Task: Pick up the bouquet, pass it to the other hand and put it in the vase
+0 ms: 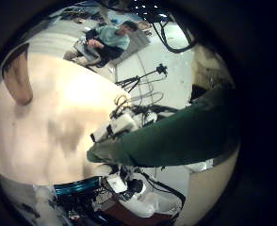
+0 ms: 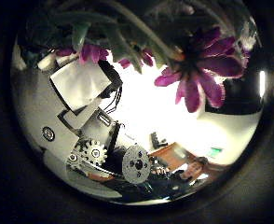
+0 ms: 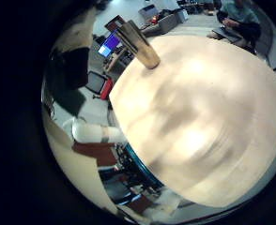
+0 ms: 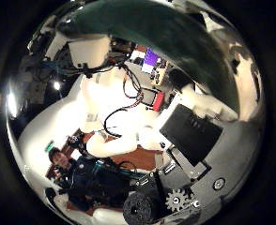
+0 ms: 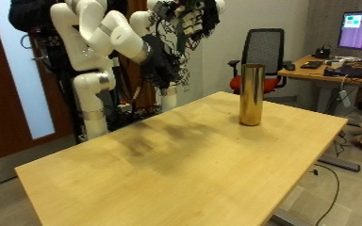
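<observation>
Outside view: gold vase point(image 5: 250, 94) stands upright on the wooden table point(image 5: 169, 165), well apart from both raised arms
Left palm views: bouquet point(image 2: 198, 70) close against the left hand point(image 2: 90, 112); purple blooms, dark green stems; grip cannot be told
Right palm views: green stems near the right hand point(image 4: 166, 202); its fingers' state unclear
Risk: a loose hold at the pass could drop the bouquet

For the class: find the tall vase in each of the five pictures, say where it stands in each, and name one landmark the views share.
Outside view: the vase stands upright on the wooden table, near its far edge.
Left little finger side palm view: vase at the table's edge.
Right little finger side palm view: vase at the table's far edge.
Left thumb side palm view: not in it.
Right thumb side palm view: not in it.
Shared landmark: the wooden table.
</observation>
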Controlling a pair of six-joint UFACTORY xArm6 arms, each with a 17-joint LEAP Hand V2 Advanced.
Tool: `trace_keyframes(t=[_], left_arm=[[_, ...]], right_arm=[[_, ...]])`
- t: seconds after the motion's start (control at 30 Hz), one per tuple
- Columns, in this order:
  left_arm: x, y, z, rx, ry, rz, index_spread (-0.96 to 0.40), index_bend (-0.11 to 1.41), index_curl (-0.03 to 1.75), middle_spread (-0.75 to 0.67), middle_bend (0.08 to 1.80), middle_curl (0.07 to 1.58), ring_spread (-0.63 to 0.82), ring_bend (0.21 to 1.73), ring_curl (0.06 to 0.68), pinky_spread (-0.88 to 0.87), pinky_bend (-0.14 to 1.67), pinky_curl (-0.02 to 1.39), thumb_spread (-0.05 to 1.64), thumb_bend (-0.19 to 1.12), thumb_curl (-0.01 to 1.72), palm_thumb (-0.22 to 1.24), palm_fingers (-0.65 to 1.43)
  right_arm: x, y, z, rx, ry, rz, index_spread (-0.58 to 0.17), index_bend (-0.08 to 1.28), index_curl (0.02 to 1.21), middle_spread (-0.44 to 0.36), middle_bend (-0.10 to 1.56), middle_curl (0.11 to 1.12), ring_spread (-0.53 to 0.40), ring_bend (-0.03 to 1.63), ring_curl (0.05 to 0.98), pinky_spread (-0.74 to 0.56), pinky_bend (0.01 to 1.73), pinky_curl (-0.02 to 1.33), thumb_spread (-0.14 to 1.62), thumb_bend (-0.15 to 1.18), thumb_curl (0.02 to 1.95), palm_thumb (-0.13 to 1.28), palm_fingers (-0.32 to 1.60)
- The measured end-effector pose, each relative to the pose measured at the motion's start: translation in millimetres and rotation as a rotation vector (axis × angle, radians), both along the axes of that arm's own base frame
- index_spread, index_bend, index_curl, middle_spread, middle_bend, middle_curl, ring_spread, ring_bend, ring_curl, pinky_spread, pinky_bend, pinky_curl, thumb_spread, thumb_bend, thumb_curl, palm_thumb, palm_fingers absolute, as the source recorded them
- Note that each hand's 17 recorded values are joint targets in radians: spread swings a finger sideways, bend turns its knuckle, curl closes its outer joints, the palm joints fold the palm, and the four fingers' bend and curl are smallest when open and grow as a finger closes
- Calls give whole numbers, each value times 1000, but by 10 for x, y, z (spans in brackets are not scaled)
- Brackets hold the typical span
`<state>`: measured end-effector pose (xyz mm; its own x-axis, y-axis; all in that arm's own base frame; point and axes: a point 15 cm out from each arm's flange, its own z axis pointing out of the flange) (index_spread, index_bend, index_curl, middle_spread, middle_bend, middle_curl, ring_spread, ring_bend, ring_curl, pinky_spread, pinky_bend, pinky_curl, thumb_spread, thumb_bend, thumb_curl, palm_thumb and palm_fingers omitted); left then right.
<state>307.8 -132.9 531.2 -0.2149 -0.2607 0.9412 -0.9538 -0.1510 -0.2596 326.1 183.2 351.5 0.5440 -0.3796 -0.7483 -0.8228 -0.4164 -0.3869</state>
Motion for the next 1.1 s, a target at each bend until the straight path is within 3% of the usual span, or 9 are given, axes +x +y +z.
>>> trace_keyframes(t=[0.03,0.07,0.13,0.2,0.23,0.4,0.63,0.9,1.1], left_arm=[[1,7,10,2,-6,5,-486,593,575,-518,1052,874,-439,1384,520,-589,1154,601,457,10,628,1069,1096],[-2,10,13,4,-10,6,-516,615,621,-524,1065,895,-433,1409,534,-583,1165,611,409,-6,656,1084,1077],[-6,17,32,11,-30,15,-557,631,677,-528,1080,916,-429,1427,545,-576,1172,622,360,-13,685,1098,1058],[1,31,39,12,-42,20,-590,640,734,-530,1086,934,-421,1438,553,-572,1179,631,316,-16,711,1108,1045],[0,50,54,16,-56,28,-607,642,768,-533,1089,943,-419,1446,559,-569,1183,636,300,-18,724,1108,1039],[-5,129,146,33,-103,61,-689,594,970,-543,1121,987,-409,1473,575,-555,1199,662,216,-20,790,1114,1007],[42,299,402,60,-167,119,-744,514,1173,-543,1127,1011,-404,1481,579,-544,1193,677,166,-20,845,1119,1009],[151,527,778,89,-231,176,-766,428,1332,-546,1103,1026,-407,1466,575,-543,1172,685,149,-23,880,1115,1034],[269,887,1014,118,-271,248,-762,372,1397,-545,1085,1030,-410,1445,573,-549,1155,691,141,-22,898,1117,1055]], right_arm=[[5,-14,-5,1,4,-4,-345,283,896,-181,879,659,-283,1242,548,-490,1070,857,775,-17,698,873,478],[12,-33,-11,1,7,-8,-334,274,858,-147,709,602,-208,1128,542,-370,916,870,826,-28,673,864,7],[36,-85,-20,1,12,-22,-353,218,713,-83,559,502,-96,949,430,-164,798,775,869,-32,638,847,-59],[45,-116,-24,3,21,-30,-352,186,646,-40,486,460,-15,862,379,-15,742,726,884,-34,617,833,-72],[45,-129,-26,4,26,-33,-343,157,581,28,385,413,77,736,327,148,707,674,897,-44,586,797,-128],[88,-279,-23,14,46,-65,-340,101,416,143,255,354,182,585,264,366,609,560,919,-38,522,736,-131],[189,-460,-39,15,57,-118,-336,118,252,175,169,307,207,459,230,407,513,437,931,-34,460,698,-102],[211,-526,-78,19,71,-139,-336,127,197,148,166,272,189,416,233,359,483,382,927,-29,440,694,-86],[231,-551,-102,20,78,-145,-362,134,184,118,170,255,187,397,241,360,482,358,926,-29,433,695,-75]])
